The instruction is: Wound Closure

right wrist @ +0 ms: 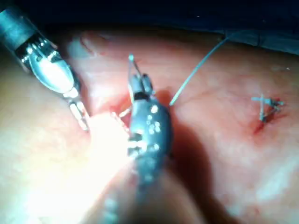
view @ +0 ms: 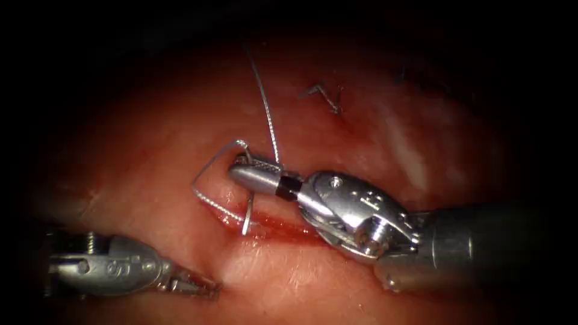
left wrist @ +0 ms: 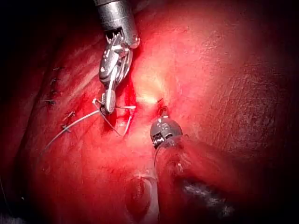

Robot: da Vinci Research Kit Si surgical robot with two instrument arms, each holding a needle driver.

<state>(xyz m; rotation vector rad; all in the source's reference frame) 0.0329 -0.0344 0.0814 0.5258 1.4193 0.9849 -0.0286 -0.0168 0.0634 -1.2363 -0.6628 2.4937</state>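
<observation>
My right tool [view: 245,171] reaches in from the right, jaws shut on the curved needle [view: 247,212] near the middle of its curve. The needle's lower end meets the tissue [view: 150,150] at the left end of the cut [view: 283,227]; I cannot tell whether it is in the tissue. Thread [view: 201,191] loops left of the jaws, and a strand [view: 268,114] runs up and away. My left tool [view: 206,287] rests low on the left, jaws shut and holding nothing. The left wrist view shows the right tool [left wrist: 108,105] and thread [left wrist: 70,126]; the right wrist view shows the right tool [right wrist: 139,86] and the left tool [right wrist: 80,116].
A finished stitch [view: 326,96] with short cut ends sits on the tissue behind and to the right; the same stitch [right wrist: 264,108] appears in the right wrist view. Red fluid [view: 271,224] lines the cut. Older stitches [left wrist: 55,88] mark the tissue in the left wrist view.
</observation>
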